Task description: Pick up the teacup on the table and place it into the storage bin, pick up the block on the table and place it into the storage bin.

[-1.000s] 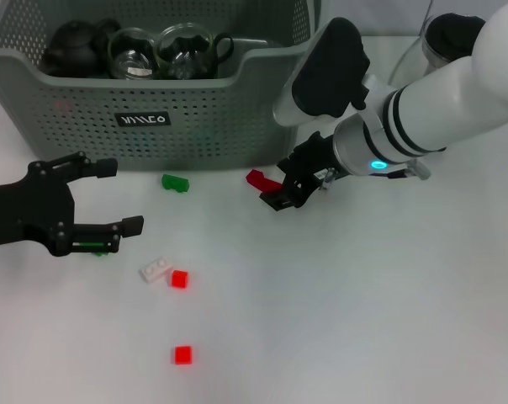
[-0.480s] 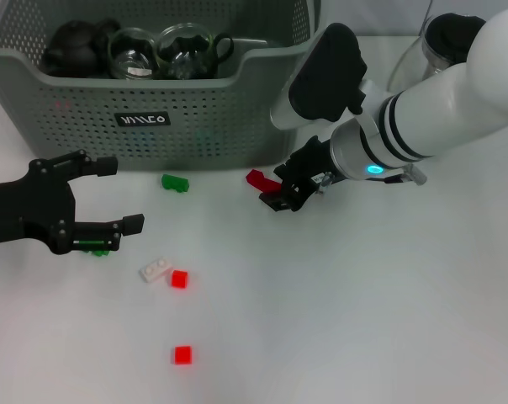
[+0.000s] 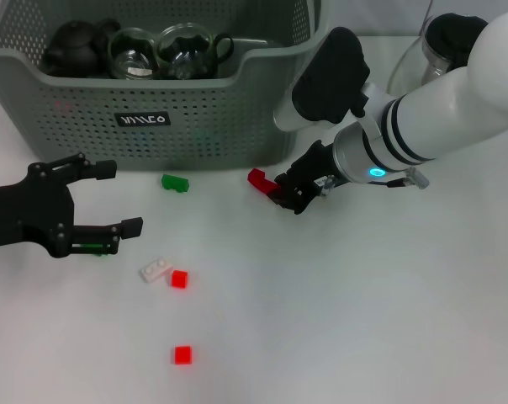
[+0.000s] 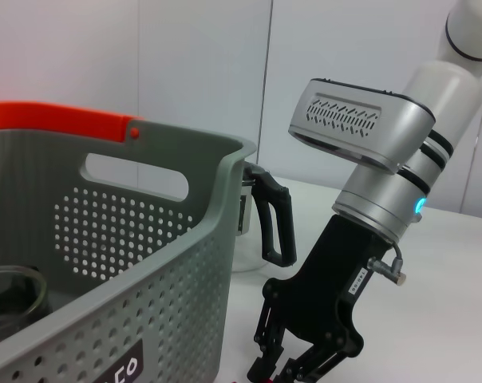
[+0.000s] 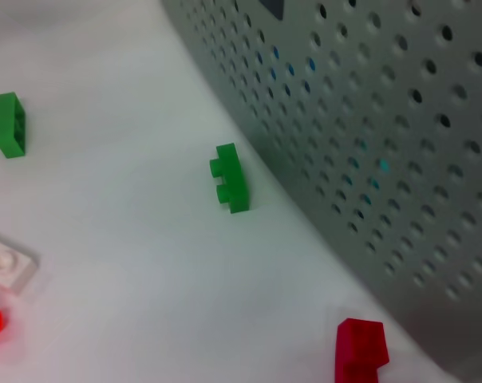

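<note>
The grey-green storage bin (image 3: 195, 118) stands at the back left; two glass cups (image 3: 134, 52) and a dark teapot (image 3: 73, 46) lie inside it. A teacup on the table is out of view. A dark red block (image 3: 256, 178) lies on the table just in front of the bin's right corner, also seen in the right wrist view (image 5: 361, 347). My right gripper (image 3: 281, 192) is low at the table, its fingers closed on one end of this block. My left gripper (image 3: 115, 198) hovers open at the left, above a green block (image 3: 92, 247).
Another green block (image 3: 175, 182) lies before the bin. A white block (image 3: 156, 269) and two red blocks (image 3: 179, 279) (image 3: 182, 354) sit nearer the front. A glass pitcher with a black lid (image 3: 443, 38) stands at the back right.
My right gripper has closed on the dark red block, turning it a little. The left arm has stayed where it was.
</note>
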Controlling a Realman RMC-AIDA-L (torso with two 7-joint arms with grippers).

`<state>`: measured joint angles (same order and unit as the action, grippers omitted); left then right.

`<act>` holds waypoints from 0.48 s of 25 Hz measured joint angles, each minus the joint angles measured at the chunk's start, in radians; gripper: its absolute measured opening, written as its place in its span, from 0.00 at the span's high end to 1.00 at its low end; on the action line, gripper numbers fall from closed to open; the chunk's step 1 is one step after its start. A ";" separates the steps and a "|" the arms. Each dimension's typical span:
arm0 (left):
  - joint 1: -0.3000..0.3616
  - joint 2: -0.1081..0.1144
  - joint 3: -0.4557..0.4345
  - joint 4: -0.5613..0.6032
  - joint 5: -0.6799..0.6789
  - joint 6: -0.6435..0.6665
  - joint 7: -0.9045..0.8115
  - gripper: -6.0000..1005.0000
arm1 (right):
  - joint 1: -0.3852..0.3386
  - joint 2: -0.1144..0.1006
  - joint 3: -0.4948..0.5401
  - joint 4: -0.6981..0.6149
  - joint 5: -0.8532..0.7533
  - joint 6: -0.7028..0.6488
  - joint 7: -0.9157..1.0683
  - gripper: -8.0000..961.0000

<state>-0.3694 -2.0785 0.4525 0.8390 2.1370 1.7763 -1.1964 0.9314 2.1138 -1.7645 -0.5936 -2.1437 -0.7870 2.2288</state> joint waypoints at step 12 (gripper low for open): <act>0.004 0.001 0.000 0.000 -0.006 0.007 0.000 0.05 | -0.018 -0.004 0.002 -0.044 -0.001 -0.044 -0.006 0.78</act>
<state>-0.3658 -2.0774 0.4525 0.8390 2.1313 1.7834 -1.1964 0.9131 2.1095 -1.7624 -0.6374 -2.1449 -0.8313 2.2228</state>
